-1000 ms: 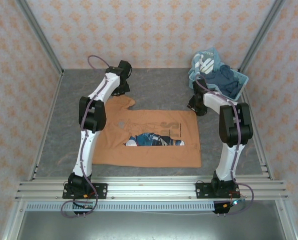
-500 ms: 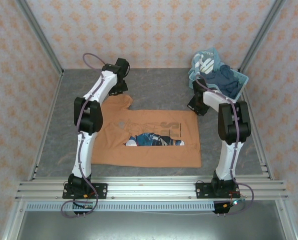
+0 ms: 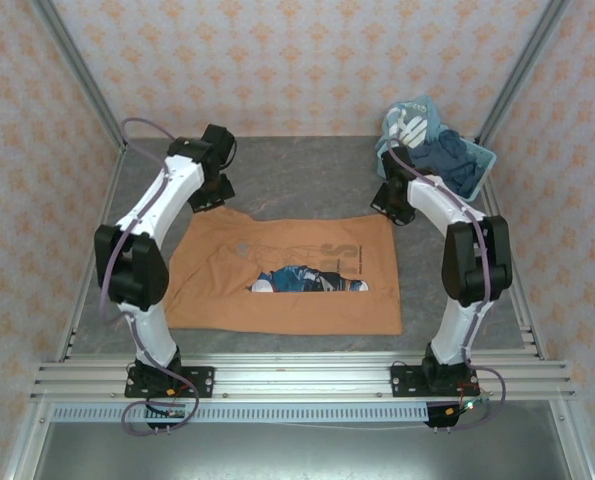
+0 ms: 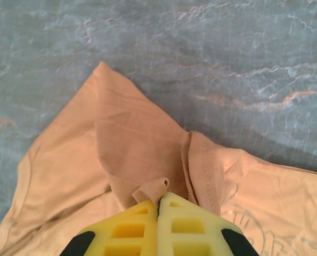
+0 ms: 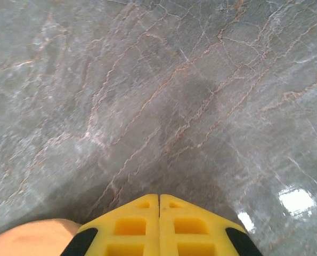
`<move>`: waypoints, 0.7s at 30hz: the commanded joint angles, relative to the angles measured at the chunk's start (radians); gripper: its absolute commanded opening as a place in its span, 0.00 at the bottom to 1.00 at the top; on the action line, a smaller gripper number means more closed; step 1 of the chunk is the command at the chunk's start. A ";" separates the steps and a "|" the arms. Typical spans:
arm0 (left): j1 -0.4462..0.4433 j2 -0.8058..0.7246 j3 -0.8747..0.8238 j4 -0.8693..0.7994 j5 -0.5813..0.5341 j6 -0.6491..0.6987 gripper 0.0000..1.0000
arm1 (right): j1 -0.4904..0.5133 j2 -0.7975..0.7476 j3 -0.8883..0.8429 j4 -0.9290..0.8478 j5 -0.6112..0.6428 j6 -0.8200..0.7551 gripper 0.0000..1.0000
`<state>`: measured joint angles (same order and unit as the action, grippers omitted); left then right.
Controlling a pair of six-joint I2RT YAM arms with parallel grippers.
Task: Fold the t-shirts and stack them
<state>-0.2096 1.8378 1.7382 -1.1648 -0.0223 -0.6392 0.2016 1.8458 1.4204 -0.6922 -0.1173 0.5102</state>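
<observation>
- Nearest, an aluminium rail along the desk's near edge carries both arm bases.
- Just beyond it the orange-brown t-shirt lies spread on the middle of the desk, its near hem straight and close to the rail.
- A blue-white print shows through a gap at the shirt's middle, and a small dark emblem sits to the left of it.
- The left arm bends outward at its elbow and reaches over to the shirt's far left corner.
- From the left wrist, the left jaws are clenched on a small bunched fold of that corner, the yellow fingers pressed together and the cloth creased around them.
- The right arm arches to the shirt's far right corner.
- From the right wrist, the right jaws are clenched too, fingers touching, with a patch of orange cloth just beside them; whether any of it is pinched I cannot tell.
- The desk top is grey and veined like marble.
- A light blue lattice basket holding blue clothes stands in the far right corner.
- Pale walls with an orange pattern close the space.
</observation>
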 commanded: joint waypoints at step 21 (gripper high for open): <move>-0.120 -0.619 -0.658 -0.153 -0.080 -0.248 0.00 | 0.047 -0.428 -0.463 -0.136 -0.062 0.040 0.00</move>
<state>-0.3130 1.2686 1.1110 -1.2530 -0.0387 -0.8085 0.2440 1.4475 0.9932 -0.7837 -0.1619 0.5320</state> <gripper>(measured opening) 0.043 0.040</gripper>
